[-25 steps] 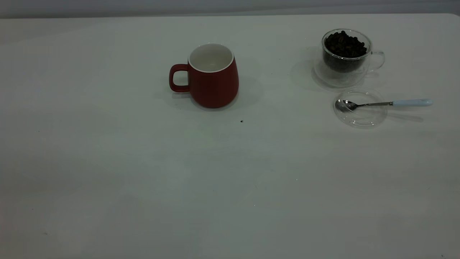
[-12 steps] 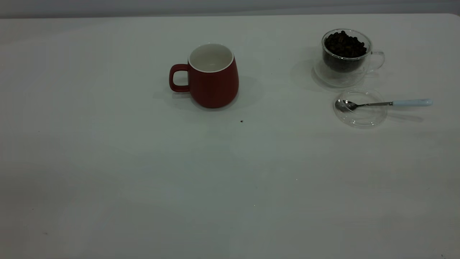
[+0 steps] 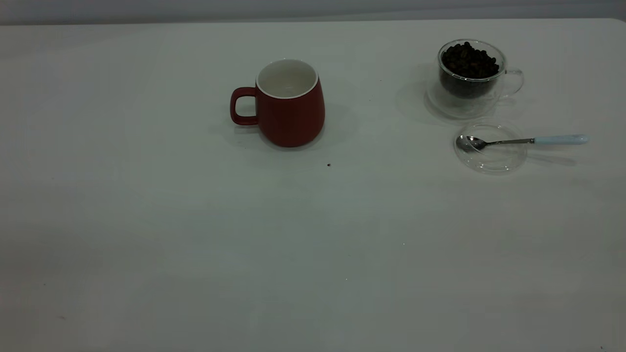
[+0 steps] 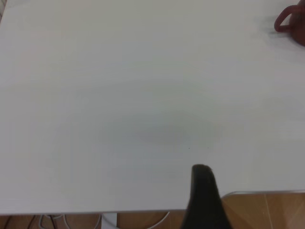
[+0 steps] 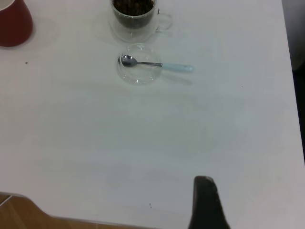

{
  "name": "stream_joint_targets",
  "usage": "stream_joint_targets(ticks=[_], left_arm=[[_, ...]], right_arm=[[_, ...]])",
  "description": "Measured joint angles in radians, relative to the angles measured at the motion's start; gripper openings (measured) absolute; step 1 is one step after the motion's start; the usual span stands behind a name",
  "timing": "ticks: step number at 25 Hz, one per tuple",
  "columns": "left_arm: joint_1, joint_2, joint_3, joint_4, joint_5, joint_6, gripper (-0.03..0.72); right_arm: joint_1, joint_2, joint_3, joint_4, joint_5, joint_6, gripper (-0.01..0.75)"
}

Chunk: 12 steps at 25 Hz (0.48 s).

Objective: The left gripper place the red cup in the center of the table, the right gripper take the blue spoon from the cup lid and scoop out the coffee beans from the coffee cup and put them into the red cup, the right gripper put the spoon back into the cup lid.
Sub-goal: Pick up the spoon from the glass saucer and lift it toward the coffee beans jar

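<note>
Only one dark finger of my left claw (image 4: 205, 198) shows, over the near edge of the tabletop (image 3: 195, 234), and likewise one of my right claw (image 5: 206, 202), so I cannot tell whether either is released or clenched; both hang well apart from everything. The red cup (image 3: 288, 102) stands upright toward the back of the tabletop, handle toward my left side. Off toward my right, the coffee cup (image 3: 469, 78) holds the coffee beans (image 3: 469, 59), and just beside it the blue spoon (image 3: 518, 141) rests with its bowl in the cup lid (image 3: 490, 156), handle jutting past the rim.

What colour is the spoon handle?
Pale light blue; the blue spoon shows best in the exterior view.
</note>
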Motion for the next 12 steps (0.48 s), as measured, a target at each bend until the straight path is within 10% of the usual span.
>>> stream_joint_targets(ticks=[12], left_arm=[[0.0,0.0,0.0,0.0,0.0,-0.001,0.587]], right_arm=[[0.0,0.0,0.0,0.1,-0.03,0.0,0.531]])
